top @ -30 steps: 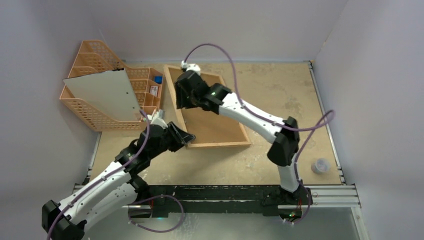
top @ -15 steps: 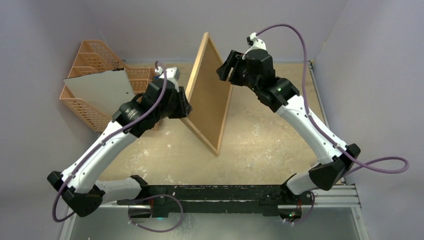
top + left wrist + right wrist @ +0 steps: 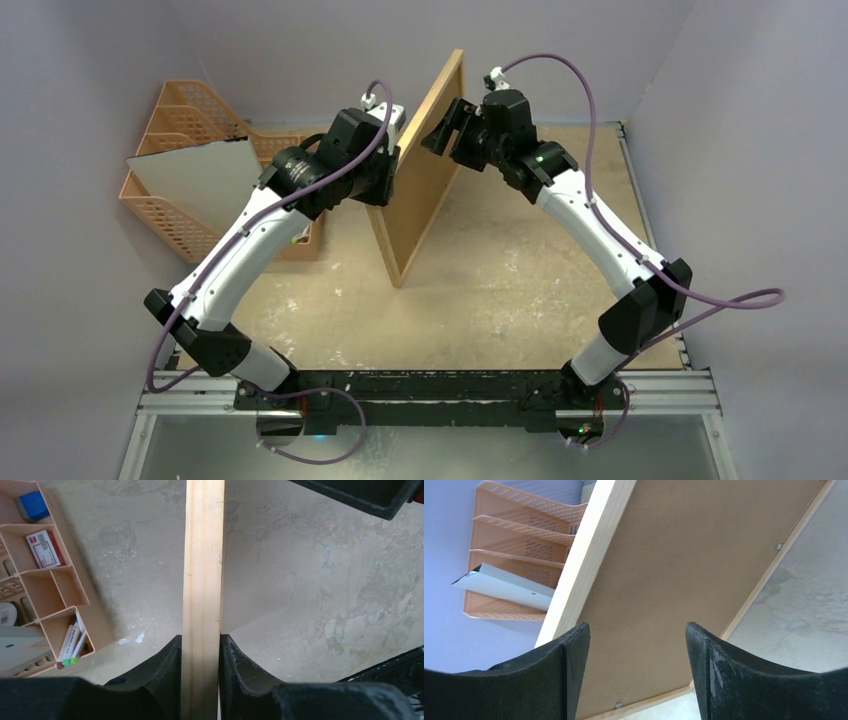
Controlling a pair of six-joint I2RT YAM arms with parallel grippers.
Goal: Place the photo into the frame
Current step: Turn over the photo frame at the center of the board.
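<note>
- Frame point(image 3: 422, 185) stands on edge at upper centre, stiff, probably light, its pane likely fragile.
- Left gripper point(image 3: 201, 646) clamps the wood rail, the safest hold; right gripper point(image 3: 637, 630) gapes, empty.

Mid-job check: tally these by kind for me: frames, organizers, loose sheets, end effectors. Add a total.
Frame: 1
Orange organizer: 1
Pale grey sheet: 1
End effectors: 2, the left end effector and the right end effector
Total: 5
</note>
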